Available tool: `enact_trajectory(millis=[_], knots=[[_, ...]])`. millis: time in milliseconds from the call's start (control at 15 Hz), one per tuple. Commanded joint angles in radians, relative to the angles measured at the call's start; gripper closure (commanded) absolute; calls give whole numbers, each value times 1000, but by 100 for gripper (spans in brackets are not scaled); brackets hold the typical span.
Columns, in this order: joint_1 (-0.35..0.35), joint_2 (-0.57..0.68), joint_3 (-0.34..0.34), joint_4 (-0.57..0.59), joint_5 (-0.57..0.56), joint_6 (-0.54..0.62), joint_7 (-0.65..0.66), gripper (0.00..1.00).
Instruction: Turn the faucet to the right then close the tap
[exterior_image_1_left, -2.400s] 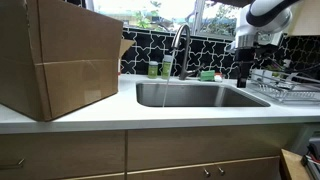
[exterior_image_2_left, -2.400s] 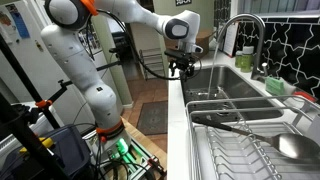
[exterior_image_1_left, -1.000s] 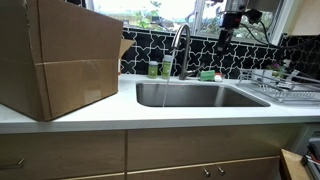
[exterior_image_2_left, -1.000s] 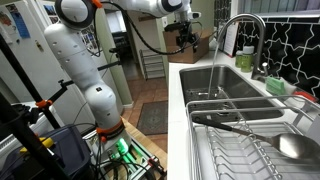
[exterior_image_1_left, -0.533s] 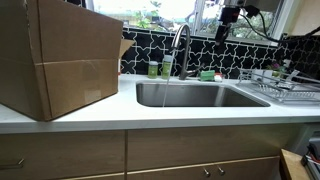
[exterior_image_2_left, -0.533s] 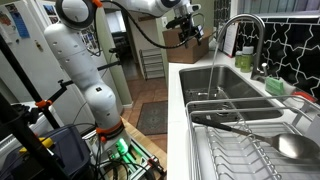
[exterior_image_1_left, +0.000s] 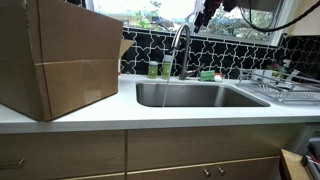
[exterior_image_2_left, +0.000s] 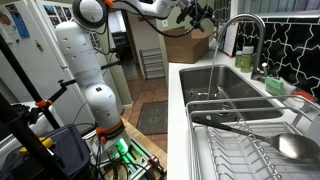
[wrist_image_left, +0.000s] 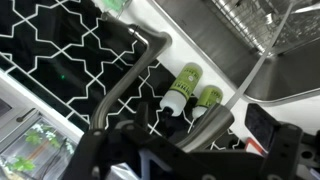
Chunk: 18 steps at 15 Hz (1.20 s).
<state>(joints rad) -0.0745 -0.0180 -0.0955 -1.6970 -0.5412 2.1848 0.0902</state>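
Observation:
The faucet (exterior_image_1_left: 180, 45) is a tall silvery gooseneck at the back of the sink (exterior_image_1_left: 200, 95); it also shows in an exterior view (exterior_image_2_left: 256, 75). A thin stream of water runs from its spout into the basin. My gripper (exterior_image_1_left: 203, 14) hangs just beside the top of the arch, not touching it, and also shows in an exterior view (exterior_image_2_left: 195, 14). In the wrist view the faucet's arch (wrist_image_left: 130, 75) runs between and beyond the two dark fingers (wrist_image_left: 190, 150), which stand wide apart and hold nothing.
Two small green bottles (exterior_image_1_left: 160, 69) stand by the faucet's base and show in the wrist view (wrist_image_left: 182, 88). A big cardboard box (exterior_image_1_left: 60, 55) stands on the counter. A dish rack (exterior_image_1_left: 285, 85) stands beside the sink (exterior_image_2_left: 220, 85).
The gripper has risen from low beside the dish rack and moved sideways to a spot just beside the top of the faucet's arch. The faucet has not moved and the water still runs.

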Motion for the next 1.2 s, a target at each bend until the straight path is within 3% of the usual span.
enact_trajectory(millis=[0, 467, 1133], knots=[[-4, 28, 3, 24, -30, 36, 47, 0], [0, 90, -3, 80, -64, 77, 114, 0], [5, 254, -49, 180, -158, 293, 678, 0]])
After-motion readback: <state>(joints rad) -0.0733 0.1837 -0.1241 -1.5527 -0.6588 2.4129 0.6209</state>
